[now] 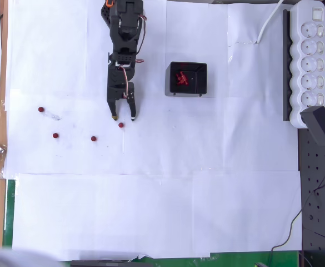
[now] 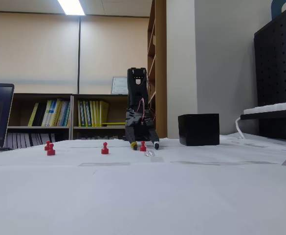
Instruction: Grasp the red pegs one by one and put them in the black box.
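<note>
Black arm [image 1: 123, 44] reaching down the white surface [image 1: 151, 211] in the overhead view, bent low, tips near the paper. Pincer [image 1: 123, 117] spread open, holding nothing, one red peg [image 1: 120, 125] just below, between the tips in the fixed view [image 2: 143, 146]. Three more red pegs [image 1: 55, 135] loose at left, well apart. Black box [image 1: 188, 79] to the right, several red pegs [image 1: 180, 78] inside.
</note>
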Tool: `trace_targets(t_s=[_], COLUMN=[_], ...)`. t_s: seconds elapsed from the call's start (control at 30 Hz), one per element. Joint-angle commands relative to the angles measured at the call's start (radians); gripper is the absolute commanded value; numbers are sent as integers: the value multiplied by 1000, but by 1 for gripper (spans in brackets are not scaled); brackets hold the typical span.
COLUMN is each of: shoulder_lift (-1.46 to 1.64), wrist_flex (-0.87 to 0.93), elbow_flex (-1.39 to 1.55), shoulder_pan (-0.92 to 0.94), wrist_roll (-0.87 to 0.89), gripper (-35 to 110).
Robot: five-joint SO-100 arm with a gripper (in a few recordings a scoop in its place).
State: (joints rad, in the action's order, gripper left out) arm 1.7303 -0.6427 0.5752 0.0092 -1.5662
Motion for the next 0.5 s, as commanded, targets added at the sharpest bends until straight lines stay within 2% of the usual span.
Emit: trace_targets(t_s=[0.0, 0.47], shoulder_lift=[2, 26], wrist_flex=[66, 160], elbow_flex=[29, 127], shoulder_pan=[15, 28], wrist_roll=[-9, -15], gripper=[21, 21])
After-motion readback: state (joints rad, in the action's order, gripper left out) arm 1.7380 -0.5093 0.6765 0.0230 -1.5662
